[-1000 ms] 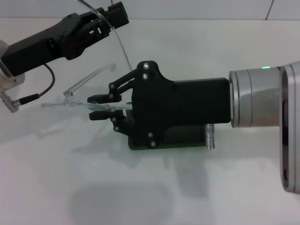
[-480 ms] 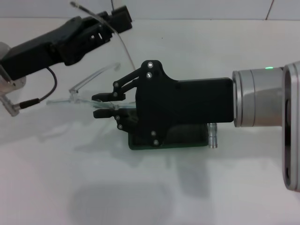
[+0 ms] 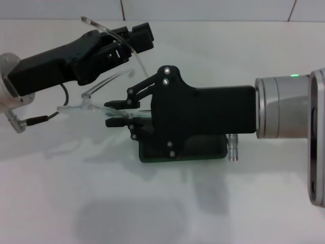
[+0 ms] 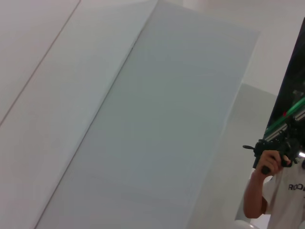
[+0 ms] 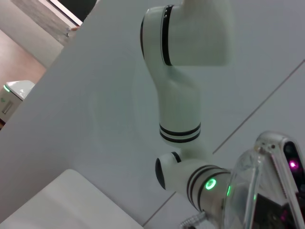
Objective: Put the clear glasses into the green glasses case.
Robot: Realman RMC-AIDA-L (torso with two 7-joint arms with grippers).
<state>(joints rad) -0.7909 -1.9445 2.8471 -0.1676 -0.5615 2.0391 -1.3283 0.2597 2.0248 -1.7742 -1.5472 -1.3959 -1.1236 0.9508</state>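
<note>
The clear glasses (image 3: 96, 92) hang above the white table in the head view, held between both grippers. One thin clear arm of them curves up through my left gripper (image 3: 133, 39), which is shut on it at the upper left. My right gripper (image 3: 117, 113) reaches in from the right at mid-picture, with its fingers closed on another clear part of the frame. The green glasses case (image 3: 195, 154) lies on the table directly beneath the right gripper's black body, and only its near edge shows. In the right wrist view a clear lens (image 5: 244, 188) shows close up.
The white table (image 3: 76, 203) spreads out in front of the case and to both sides. A black cable (image 3: 53, 116) hangs under the left wrist. The left wrist view shows only walls and a person (image 4: 281, 191) far off.
Both grippers have shifted a little to the right with the glasses still held between them. The left gripper has come nearer to the right one.
</note>
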